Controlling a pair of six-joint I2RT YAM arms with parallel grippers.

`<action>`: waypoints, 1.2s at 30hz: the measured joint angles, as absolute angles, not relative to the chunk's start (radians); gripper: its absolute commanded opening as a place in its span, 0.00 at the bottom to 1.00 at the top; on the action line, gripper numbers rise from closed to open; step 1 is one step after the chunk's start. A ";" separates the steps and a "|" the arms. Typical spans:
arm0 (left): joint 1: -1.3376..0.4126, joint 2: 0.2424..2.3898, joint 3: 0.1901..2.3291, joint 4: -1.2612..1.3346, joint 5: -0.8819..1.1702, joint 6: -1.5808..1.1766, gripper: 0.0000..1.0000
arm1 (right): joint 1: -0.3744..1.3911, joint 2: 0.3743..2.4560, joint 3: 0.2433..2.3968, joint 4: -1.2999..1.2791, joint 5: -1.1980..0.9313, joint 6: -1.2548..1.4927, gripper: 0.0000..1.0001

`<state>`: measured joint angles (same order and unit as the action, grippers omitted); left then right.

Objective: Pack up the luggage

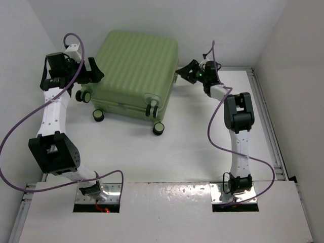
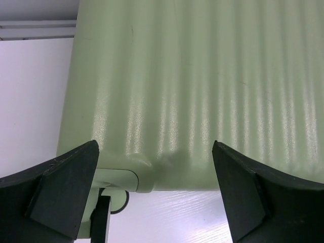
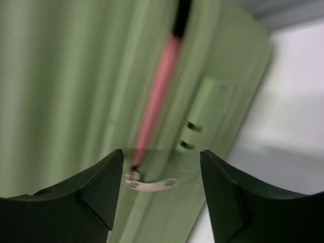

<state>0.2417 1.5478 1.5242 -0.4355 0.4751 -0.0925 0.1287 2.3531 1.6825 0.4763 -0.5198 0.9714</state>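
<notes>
The left claw (image 2: pixel 155 147), wide, flanks the suitcase (image 1: pixel 136 73) at nine o'clock; the right claw (image 3: pixel 162 154), parted, straddles the zip pull (image 3: pixel 149 183) at three, seemingly for zipping.

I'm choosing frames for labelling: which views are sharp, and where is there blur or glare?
Top external: sharp, evenly lit, faint shadow under the luggage, glare on the near white panel. Left wrist: crisp, with sheen bands across its ribs. Right wrist: blurred, the zipper pull and pink strip smeared.
</notes>
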 measured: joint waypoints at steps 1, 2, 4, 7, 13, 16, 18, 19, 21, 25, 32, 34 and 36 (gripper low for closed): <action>0.242 1.549 1.524 -0.432 0.476 -0.100 1.00 | 0.136 2.370 1.683 0.469 -0.524 0.988 0.62; 0.242 1.550 1.525 -0.429 0.478 -0.107 1.00 | 0.142 2.384 1.683 0.463 -0.526 1.003 0.62; 0.239 1.554 1.525 -0.427 0.483 -0.118 1.00 | 0.144 2.397 1.687 0.472 -0.536 1.041 0.61; 0.237 1.562 1.525 -0.426 0.486 -0.133 1.00 | 0.139 2.399 1.699 0.469 -0.539 1.054 0.60; 0.236 1.578 1.525 -0.424 0.487 -0.152 1.00 | 0.123 2.410 1.708 0.461 -0.538 1.059 0.60; 0.236 1.583 1.526 -0.421 0.490 -0.159 1.00 | 0.115 2.417 1.710 0.461 -0.539 1.058 0.60; 0.236 1.587 1.529 -0.417 0.492 -0.165 1.00 | 0.106 2.426 1.714 0.459 -0.539 1.058 0.60; 0.236 1.590 1.530 -0.414 0.493 -0.166 1.00 | 0.105 2.432 1.718 0.459 -0.539 1.058 0.61; 0.236 1.598 1.538 -0.411 0.495 -0.170 1.00 | 0.101 2.446 1.731 0.458 -0.539 1.056 0.61; 0.236 1.609 1.544 -0.400 0.503 -0.174 1.00 | 0.098 2.467 1.758 0.452 -0.539 1.052 0.62; 0.235 1.609 1.544 -0.400 0.505 -0.176 1.00 | 0.108 2.472 1.781 0.447 -0.539 1.050 0.64; 0.235 1.609 1.544 -0.400 0.505 -0.177 1.00 | 0.112 2.472 1.785 0.447 -0.539 1.050 0.64; 0.235 1.609 1.544 -0.399 0.505 -0.178 1.00 | 0.115 2.472 1.790 0.445 -0.539 1.048 0.64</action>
<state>0.2352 1.6093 1.5436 -0.3992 0.5045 -0.1776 0.1150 2.4718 1.7901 0.4454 -0.5388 1.0477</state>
